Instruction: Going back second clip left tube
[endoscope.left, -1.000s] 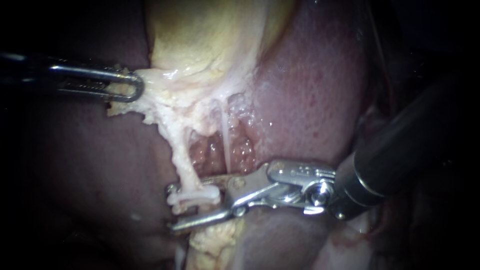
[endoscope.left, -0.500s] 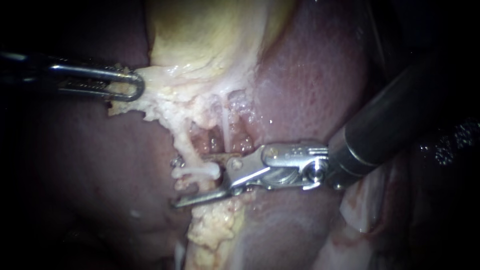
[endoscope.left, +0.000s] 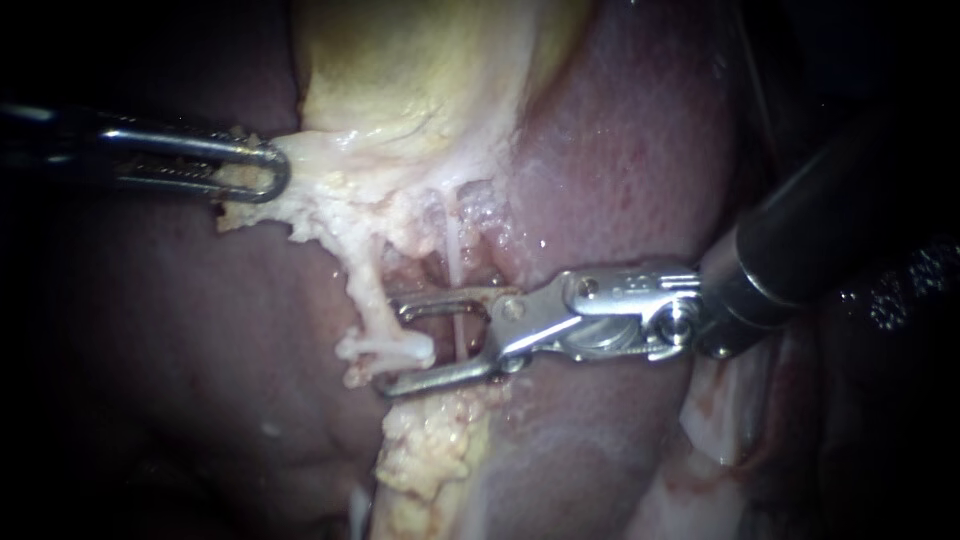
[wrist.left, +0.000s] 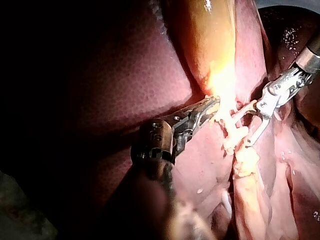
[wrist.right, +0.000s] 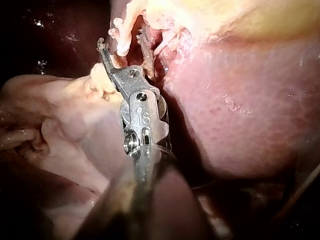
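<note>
My left instrument (endoscope.left: 272, 172) comes in from the left, its jaws clenched on the pale tissue (endoscope.left: 300, 160) at the gallbladder's (endoscope.left: 400, 70) lower edge. From there the left tube (endoscope.left: 368, 290) runs down across the liver (endoscope.left: 620, 170). A white clip (endoscope.left: 375, 347) sits across that tube near its lower end, just above a lump of yellow fat (endoscope.left: 430, 450). My right instrument (endoscope.left: 398, 345) enters from the upper right with its jaws spread wide and gripping nothing. One jaw lies above the clip and one below, and the clip's right end sits in the gap between them. A thinner tube (endoscope.left: 452, 255) also runs down through that gap, closer to the hinge. The right wrist view shows the clip between the parted jaw tips.
</note>
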